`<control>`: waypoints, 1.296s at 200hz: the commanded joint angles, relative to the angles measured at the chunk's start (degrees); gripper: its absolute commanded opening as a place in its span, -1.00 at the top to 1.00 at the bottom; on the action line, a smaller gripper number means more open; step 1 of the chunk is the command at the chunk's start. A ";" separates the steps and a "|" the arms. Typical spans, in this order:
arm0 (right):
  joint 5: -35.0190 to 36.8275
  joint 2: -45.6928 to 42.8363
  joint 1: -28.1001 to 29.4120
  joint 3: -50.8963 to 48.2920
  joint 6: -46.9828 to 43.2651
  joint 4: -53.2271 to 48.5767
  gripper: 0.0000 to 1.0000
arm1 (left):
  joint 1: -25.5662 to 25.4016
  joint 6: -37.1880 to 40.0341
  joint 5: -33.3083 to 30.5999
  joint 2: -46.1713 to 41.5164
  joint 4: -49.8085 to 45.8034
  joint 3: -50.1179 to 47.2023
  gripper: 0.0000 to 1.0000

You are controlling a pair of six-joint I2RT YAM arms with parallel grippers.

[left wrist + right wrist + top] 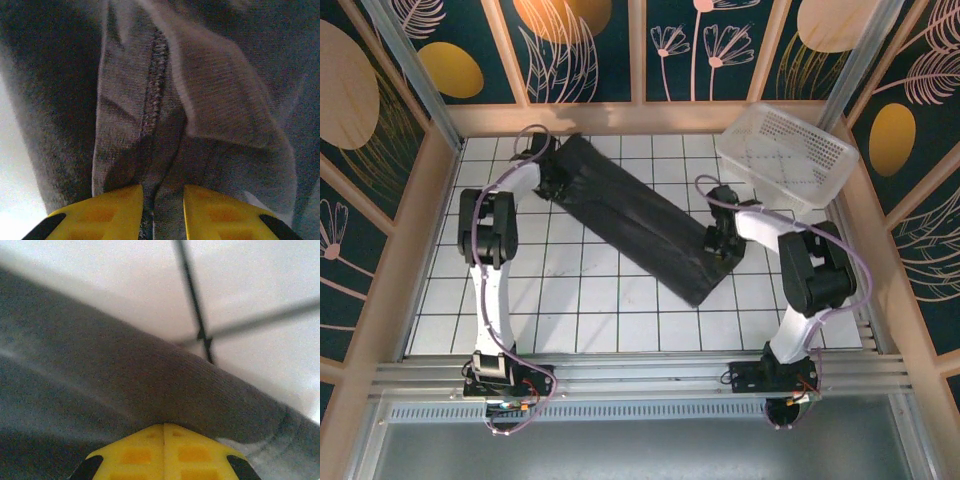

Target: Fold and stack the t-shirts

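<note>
From above, we see one dark t-shirt (640, 225) lying as a long narrow band slantwise across the tiled table (570, 300), running from the far left toward the near right. The left claw (548, 170) sits at its far end and the right claw (720, 240) at its near end. We judge that each arm has taken one end so the band can be kept straight for the next fold. A white basket (820, 175) leans in the far right corner, just beyond the right arm and apart from the cloth. On the left wrist camera, the yellow fingers (112, 212) are clenched on the shirt. A pinch of grey cloth fills the slim gap between them, and a stitched seam (155, 80) runs up from the grip, so this claw seems to hold a hemmed edge. On the right wrist camera, the two yellow pads meet flush. A rounded fold of the shirt rises straight off their tips, with white table beyond it, so we read this claw as clamped on the fold. With one fold left and no stack in sight, we judge the task to be well along.
</note>
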 commanded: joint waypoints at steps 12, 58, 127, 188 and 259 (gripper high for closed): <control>-8.10 -0.34 11.06 -10.64 6.71 -8.95 0.87 | -3.83 -0.68 7.53 12.69 -1.25 13.62 0.43; -22.69 1.29 24.45 -6.90 9.35 -0.60 0.70 | -6.99 -7.09 13.39 22.27 4.06 25.79 0.42; -19.46 0.17 26.24 7.54 5.01 -4.32 0.37 | -6.98 1.42 8.73 13.76 2.19 28.38 -0.02; -14.21 -11.29 22.25 3.03 4.00 -8.85 0.24 | -7.22 6.61 -2.94 -17.13 -3.70 -5.69 -0.15; -21.95 -13.68 25.07 -9.50 -0.52 -3.89 -0.01 | -17.46 17.88 11.89 -45.01 -16.16 -50.75 -0.07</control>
